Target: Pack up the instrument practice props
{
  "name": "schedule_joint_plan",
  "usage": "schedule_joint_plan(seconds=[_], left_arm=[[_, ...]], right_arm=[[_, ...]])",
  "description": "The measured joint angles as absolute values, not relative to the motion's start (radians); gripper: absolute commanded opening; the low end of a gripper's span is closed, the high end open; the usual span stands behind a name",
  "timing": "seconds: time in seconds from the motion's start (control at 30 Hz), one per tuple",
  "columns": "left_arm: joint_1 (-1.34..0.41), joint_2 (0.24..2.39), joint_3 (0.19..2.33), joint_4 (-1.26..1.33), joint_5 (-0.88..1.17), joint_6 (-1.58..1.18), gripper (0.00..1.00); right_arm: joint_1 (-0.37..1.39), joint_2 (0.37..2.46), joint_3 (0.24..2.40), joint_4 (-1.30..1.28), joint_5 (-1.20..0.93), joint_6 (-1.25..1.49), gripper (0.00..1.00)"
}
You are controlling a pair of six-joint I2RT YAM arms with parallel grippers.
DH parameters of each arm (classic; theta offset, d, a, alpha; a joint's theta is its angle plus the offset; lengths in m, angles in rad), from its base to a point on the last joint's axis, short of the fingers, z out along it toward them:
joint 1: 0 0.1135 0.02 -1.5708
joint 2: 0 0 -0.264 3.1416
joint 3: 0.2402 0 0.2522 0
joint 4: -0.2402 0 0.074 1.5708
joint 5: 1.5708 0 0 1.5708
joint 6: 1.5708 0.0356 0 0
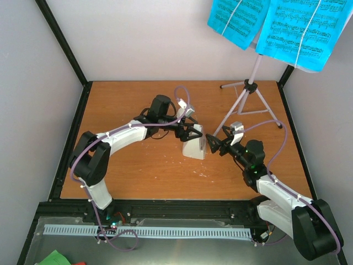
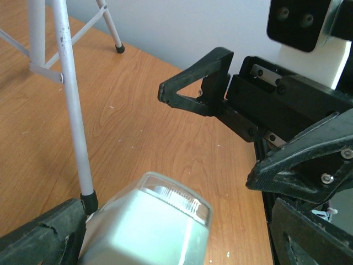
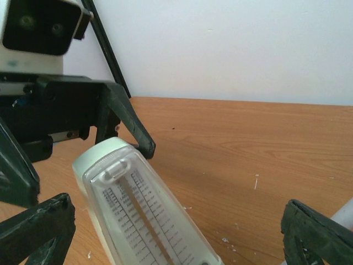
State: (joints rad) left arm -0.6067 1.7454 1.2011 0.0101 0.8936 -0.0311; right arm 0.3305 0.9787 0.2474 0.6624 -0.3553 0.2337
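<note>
The white pyramid-shaped metronome (image 1: pixel 194 147) stands upright near the middle of the orange-brown wood-grain table (image 1: pixel 138 171). Its clear tapered cover shows a printed scale and pendulum rod; the figures are too small to read. The left tool (image 1: pixel 189 132) sits at its rounded top with its black triangular fingers spread wide to either side, and whether they touch the plastic cannot be told. The right tool (image 1: pixel 214 144) faces it from the other side, just beside the body, jaws fully apart and holding nothing. The pale lilac tripod music stand (image 1: pixel 251 94) rises at the far right. One thin metal leg slants down to a black rubber foot (image 2: pixel 88 201) just beside the metronome, close to the right tool. Cyan sheet-music pages (image 1: pixel 300 27) hang at the stand's top, printed with staves too fine to read, a pale strip crossing each. White specks dot the wood near the metronome. A black frame (image 1: pixel 66 47) and plain grey walls enclose the table.
</note>
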Motion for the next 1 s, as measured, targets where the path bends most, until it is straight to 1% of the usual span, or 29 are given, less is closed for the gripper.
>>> schedule_joint_plan(seconds=[0.17, 0.33, 0.53, 0.8, 1.0], left_arm=[[-0.620, 1.720, 1.115, 0.058, 0.860, -0.031, 0.91], [-0.643, 1.631, 0.971, 0.083, 0.812, -0.036, 0.92], [-0.693, 1.536, 0.863, 0.134, 0.721, -0.047, 0.93], [-0.781, 1.531, 0.813, 0.220, 0.554, -0.051, 0.92], [-0.788, 1.541, 0.784, 0.258, 0.512, -0.069, 0.90]], right_arm=[[0.331, 0.943, 0.234, 0.662, -0.350, 0.231, 1.00], [0.331, 0.938, 0.227, 0.663, -0.340, 0.229, 1.00], [0.330, 0.957, 0.227, 0.668, -0.340, 0.229, 1.00], [0.330, 0.957, 0.225, 0.670, -0.330, 0.229, 1.00], [0.330, 0.951, 0.221, 0.670, -0.324, 0.229, 1.00]])
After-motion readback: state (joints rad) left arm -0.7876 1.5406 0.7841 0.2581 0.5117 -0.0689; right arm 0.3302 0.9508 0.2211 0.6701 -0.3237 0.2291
